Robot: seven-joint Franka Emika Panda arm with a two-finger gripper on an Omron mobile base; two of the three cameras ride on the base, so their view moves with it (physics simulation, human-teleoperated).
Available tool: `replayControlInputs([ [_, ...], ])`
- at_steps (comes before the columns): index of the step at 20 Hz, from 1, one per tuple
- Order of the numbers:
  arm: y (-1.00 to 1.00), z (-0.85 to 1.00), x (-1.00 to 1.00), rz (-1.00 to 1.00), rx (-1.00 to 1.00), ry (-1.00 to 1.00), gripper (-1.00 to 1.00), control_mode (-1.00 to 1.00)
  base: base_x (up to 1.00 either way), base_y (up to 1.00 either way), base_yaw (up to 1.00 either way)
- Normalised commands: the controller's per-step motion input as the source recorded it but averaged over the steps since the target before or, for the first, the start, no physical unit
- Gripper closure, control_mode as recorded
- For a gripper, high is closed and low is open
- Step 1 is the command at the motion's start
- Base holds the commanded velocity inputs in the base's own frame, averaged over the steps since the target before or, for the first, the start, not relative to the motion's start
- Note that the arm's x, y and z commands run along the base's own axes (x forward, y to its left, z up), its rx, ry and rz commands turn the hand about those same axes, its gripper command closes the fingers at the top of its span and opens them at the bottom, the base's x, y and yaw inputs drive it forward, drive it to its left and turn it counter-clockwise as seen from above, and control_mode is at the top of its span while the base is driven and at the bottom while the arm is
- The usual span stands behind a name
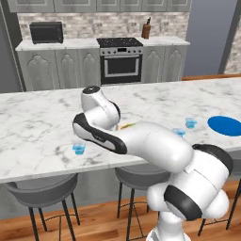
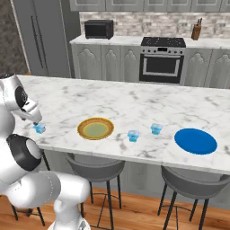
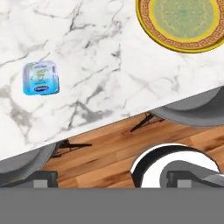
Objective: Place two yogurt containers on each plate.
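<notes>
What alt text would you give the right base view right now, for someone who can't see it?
A marble island counter holds a gold-rimmed plate and a blue plate, both bare, with two yogurt cups between them. A third cup sits far left beside the robot arm.

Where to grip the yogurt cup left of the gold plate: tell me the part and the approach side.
Come from straight above the yogurt cup and close the jaws across two opposite flat sides. It stands upright and alone on the counter, clear of the gold plate, near the front edge, squat and squarish.
</notes>
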Motion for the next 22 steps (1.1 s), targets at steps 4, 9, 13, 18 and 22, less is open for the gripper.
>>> replayControlInputs([
  [4,0.48,-0.48,0.32,0.00,0.03,0.01,-1.00,-1.00,0.00,0.00,0.00],
  [9,0.21,-0.44,0.34,0.00,0.18,-0.03,-1.00,-1.00,0.00,0.00,0.00],
  [13,0.11,-0.29,0.41,0.00,0.06,0.00,-1.00,-1.00,0.00,0.00,0.00],
  [18,0.02,-0.16,0.51,0.03,-0.02,0.14,-1.00,-1.00,0.00,0.00,0.00],
  [22,0.00,-0.14,0.56,0.09,0.00,0.25,-1.00,-1.00,0.00,0.00,0.00],
])
